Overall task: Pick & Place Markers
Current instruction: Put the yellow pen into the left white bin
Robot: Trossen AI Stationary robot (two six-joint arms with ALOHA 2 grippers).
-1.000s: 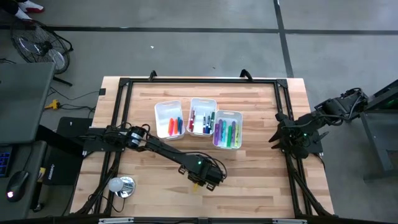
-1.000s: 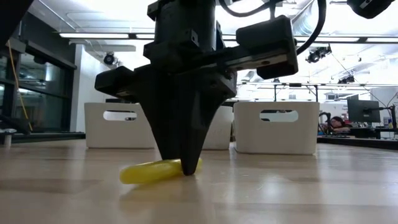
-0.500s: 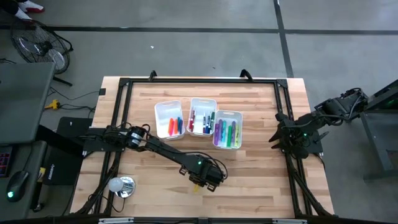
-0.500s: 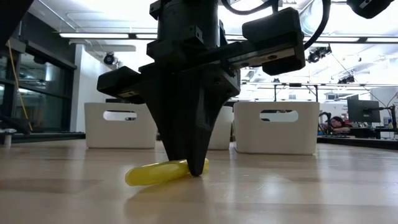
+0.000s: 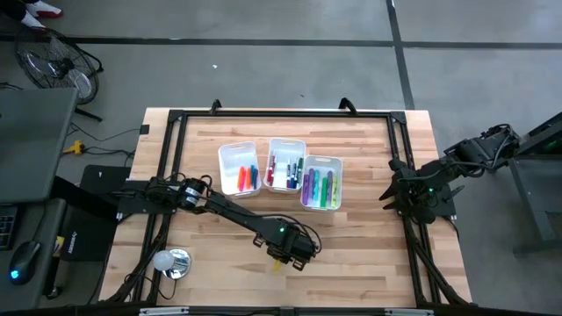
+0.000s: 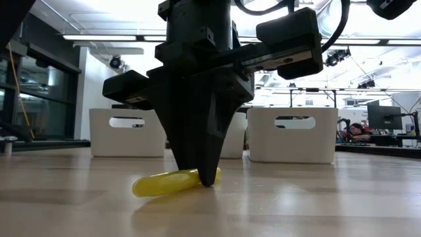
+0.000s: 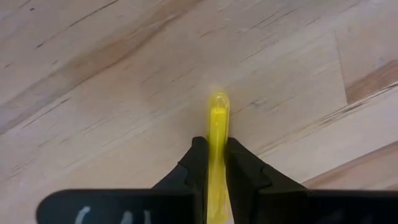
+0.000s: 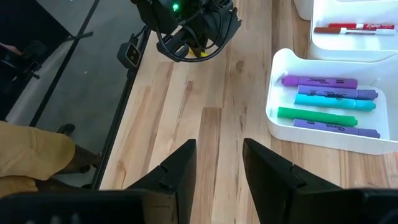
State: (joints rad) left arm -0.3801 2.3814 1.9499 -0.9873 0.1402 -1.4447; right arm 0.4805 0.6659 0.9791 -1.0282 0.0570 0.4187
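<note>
In the lower middle of the high view, the left gripper (image 5: 283, 255) has its fingers pinched on a yellow marker (image 6: 172, 182) that still lies on the wooden table (image 5: 369, 254), and over the last second the fingers have drawn in and the marker has slid a little along the boards, so the grasp looks made and the lift is not yet begun. Above it, at frame centre, three white bins (image 5: 279, 173) hold the other markers (image 5: 320, 187). At the right edge the right gripper (image 5: 413, 204) waits, fingers spread and empty.
</note>
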